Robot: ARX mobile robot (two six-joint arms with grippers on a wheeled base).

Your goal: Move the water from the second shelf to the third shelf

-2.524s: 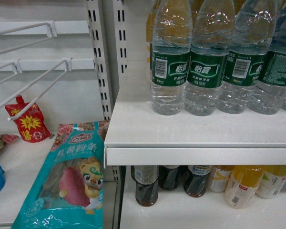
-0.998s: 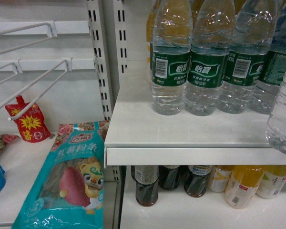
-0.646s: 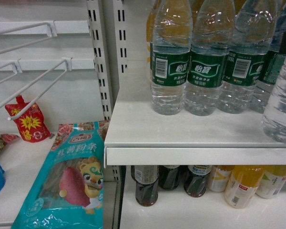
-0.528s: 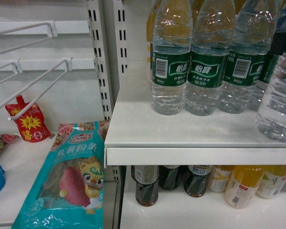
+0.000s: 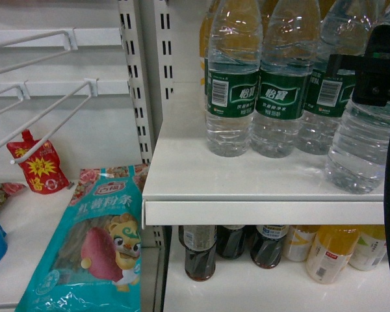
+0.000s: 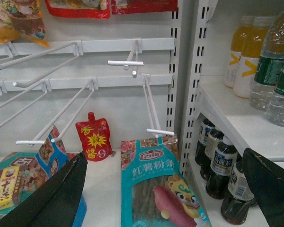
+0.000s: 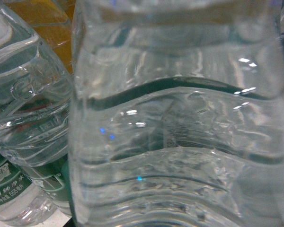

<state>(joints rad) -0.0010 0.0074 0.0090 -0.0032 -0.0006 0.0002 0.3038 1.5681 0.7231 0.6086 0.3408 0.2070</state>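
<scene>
R gripper (image 5: 377,81) clamped the water (image 5: 359,146) | left gripper (image 6: 170,189) spread wide | I feared knocking shelved bottles (image 5: 279,84)

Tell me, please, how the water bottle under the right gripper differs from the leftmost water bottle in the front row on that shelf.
The gripped water bottle stands further forward, near the shelf edge; the leftmost bottle sits back in the row. The right gripper hides the first's label; the leftmost's green label shows fully. The first is held, the other free. Both are clear and ribbed, but only the leftmost is upright.

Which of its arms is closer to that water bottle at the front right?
Right. Its end effector is around the bottle; the left end effector hangs by the snack racks.
</scene>
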